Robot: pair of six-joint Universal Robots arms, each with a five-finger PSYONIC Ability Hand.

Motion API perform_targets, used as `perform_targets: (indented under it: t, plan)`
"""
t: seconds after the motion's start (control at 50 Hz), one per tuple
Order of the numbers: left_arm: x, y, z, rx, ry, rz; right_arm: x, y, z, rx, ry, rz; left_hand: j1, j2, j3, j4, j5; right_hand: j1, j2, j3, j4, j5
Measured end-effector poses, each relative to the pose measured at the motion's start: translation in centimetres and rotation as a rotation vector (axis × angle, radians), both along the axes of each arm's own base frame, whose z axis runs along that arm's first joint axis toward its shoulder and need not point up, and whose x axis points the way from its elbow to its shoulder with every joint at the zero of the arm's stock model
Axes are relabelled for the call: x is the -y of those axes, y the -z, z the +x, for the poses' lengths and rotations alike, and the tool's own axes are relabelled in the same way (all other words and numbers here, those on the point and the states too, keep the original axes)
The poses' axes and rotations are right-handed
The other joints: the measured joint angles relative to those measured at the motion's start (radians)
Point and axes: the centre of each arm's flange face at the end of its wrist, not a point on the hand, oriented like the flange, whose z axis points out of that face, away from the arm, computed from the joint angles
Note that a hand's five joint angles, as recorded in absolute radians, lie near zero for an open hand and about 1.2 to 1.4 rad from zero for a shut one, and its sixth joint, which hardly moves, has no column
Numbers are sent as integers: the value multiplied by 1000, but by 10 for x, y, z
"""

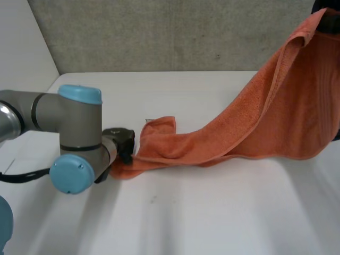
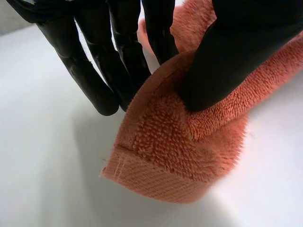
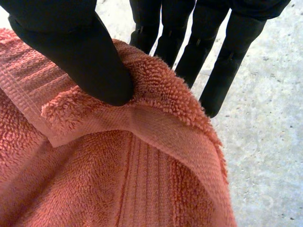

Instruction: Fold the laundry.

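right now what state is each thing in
towel: unfolded, one end down at the table, the other end raised high, sagging between
left hand: shut on the towel's low corner, thumb pinching it against the fingers
right hand: shut on the towel's raised hemmed corner, thumb on top
table: white, bearing the towel's low end

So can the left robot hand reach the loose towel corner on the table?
Likely yes: the loose corner lies close beside the left robot hand, nothing between, though it pinches another towel corner.
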Motion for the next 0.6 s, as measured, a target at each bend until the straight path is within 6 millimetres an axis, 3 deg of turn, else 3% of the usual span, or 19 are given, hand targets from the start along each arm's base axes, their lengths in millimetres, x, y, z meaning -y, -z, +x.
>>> perform_targets:
  t: [0.06, 0.1, 0.12, 0.16, 0.24, 0.3, 0.36, 0.4, 0.46, 0.52, 0.6]
  plan:
    - [14, -14, 0, -4, -17, -66, 11, 5, 6, -10, 10, -18, 0, 0, 0, 0, 0, 0, 0, 0, 0, 0]
    - [30, -36, 2, -23, -43, -153, 22, 7, 11, -17, 28, -52, 0, 0, 1, 1, 0, 0, 0, 0, 0, 0]
    - [44, -59, 5, -51, -67, -243, 32, 7, 14, -20, 53, -94, 0, 0, 1, 1, 0, 0, 0, 1, 1, 0]
    - [57, -84, 8, -87, -92, -342, 41, 5, 16, -19, 77, -136, 0, 1, 1, 1, 0, 3, 0, 4, 3, 0]
    - [88, -180, 25, -227, -169, -700, 78, -8, 20, 16, 187, -336, 0, 1, 1, 1, 0, 3, 0, 5, 4, 0]
    - [93, -245, 40, -322, -205, -949, 96, -21, 21, 61, 238, -472, 0, 1, 1, 1, 0, 3, 0, 5, 4, 0]
    - [90, -277, 48, -362, -210, -1074, 102, -26, 23, 87, 228, -538, 0, 1, 1, 1, 0, 3, 0, 5, 4, 0]
    - [89, -285, 51, -367, -206, -1114, 105, -25, 27, 98, 180, -553, 0, 1, 1, 1, 0, 3, 0, 5, 4, 0]
    - [90, -282, 54, -353, -203, -1109, 105, -16, 31, 94, 110, -526, 0, 1, 1, 1, 0, 3, 0, 5, 4, 0]
    - [95, -259, 61, -307, -211, -1037, 103, 6, 37, 72, 10, -432, 0, 1, 1, 1, 0, 3, 0, 5, 4, 0]
    - [102, -205, 74, -224, -230, -876, 96, 59, 37, 18, -120, -206, 0, 1, 1, 1, 0, 3, 0, 5, 4, 0]
